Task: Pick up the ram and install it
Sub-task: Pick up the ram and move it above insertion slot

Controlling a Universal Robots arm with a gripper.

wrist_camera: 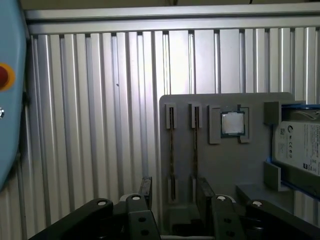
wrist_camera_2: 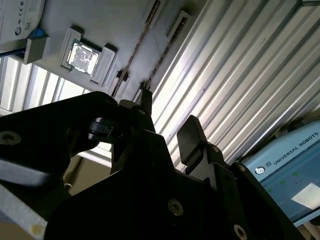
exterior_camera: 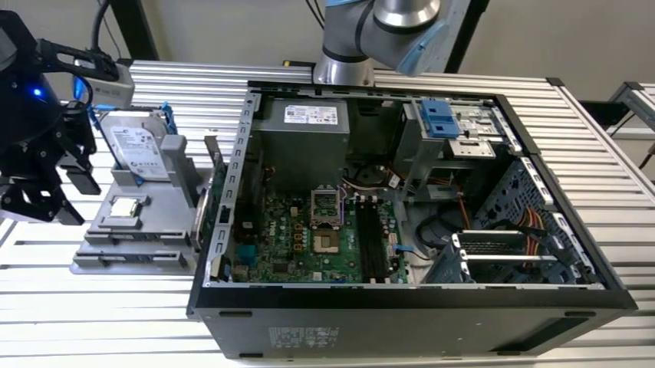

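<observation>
You have a desk (exterior_camera: 103,307) of ribbed, silvery metal slats running across the whole scene. Behind it are a plain beige wall and a few dark frame posts. An open computer case (exterior_camera: 409,314) lies on its side in the middle of the desk. Its green board (exterior_camera: 307,238) faces up, and the long black slots (exterior_camera: 373,241) run beside the processor socket. The arm (exterior_camera: 373,31) rises from the far edge of the desk, behind the case.

At the exterior view's left, a gray tray (exterior_camera: 113,254) sits flat on the slats just beside the case. It carries a hard drive (exterior_camera: 138,149) standing in a blue-edged cradle and a processor chip (exterior_camera: 125,205) in a square pocket. The ram (wrist_camera: 171,150) is in this tray too. In the first wrist view you see it as two thin sticks standing on edge in side-by-side slots, next to the chip.

Your gripper (exterior_camera: 64,188) hangs at the tray's outer side, away from the case. Its jaws are spread wide and hold nothing. In the first wrist view the black fingers (wrist_camera: 146,187) line up so that both sticks fall between them, but you cannot tell how high above the tray they are. A pale blue control pad (wrist_camera: 10,100) with a red button shows past the slats.
</observation>
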